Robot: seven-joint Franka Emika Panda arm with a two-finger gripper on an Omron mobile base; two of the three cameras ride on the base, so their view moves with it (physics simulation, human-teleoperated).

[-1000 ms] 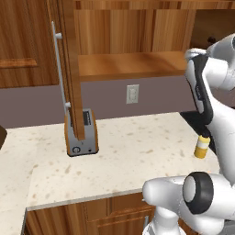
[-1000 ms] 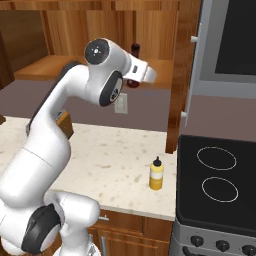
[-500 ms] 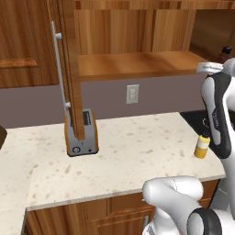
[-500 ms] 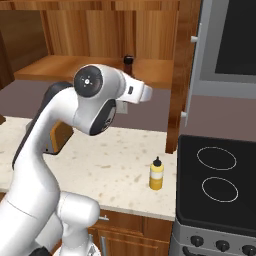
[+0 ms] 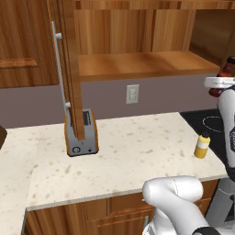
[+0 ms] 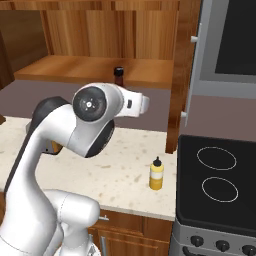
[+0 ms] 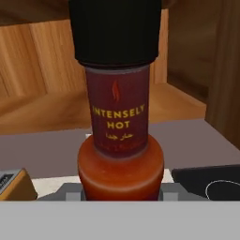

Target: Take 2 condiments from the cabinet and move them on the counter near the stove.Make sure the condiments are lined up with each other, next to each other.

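Along the lower half of the left base view, the counter [image 5: 137, 151] carried the yellow squeeze bottle [image 5: 201, 145] near the stove [image 6: 220, 175]. The gripper [image 7: 121, 194] was clamped on the red sauce bottle [image 7: 119, 136], held mid-frame before the cabinet [image 6: 95, 70]. It should probably be lowered upright just beside the yellow one, in line.

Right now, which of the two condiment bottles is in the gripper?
The dark red sauce bottle, black-capped, clamped in the gripper. The yellow squeeze bottle stands alone on the counter.
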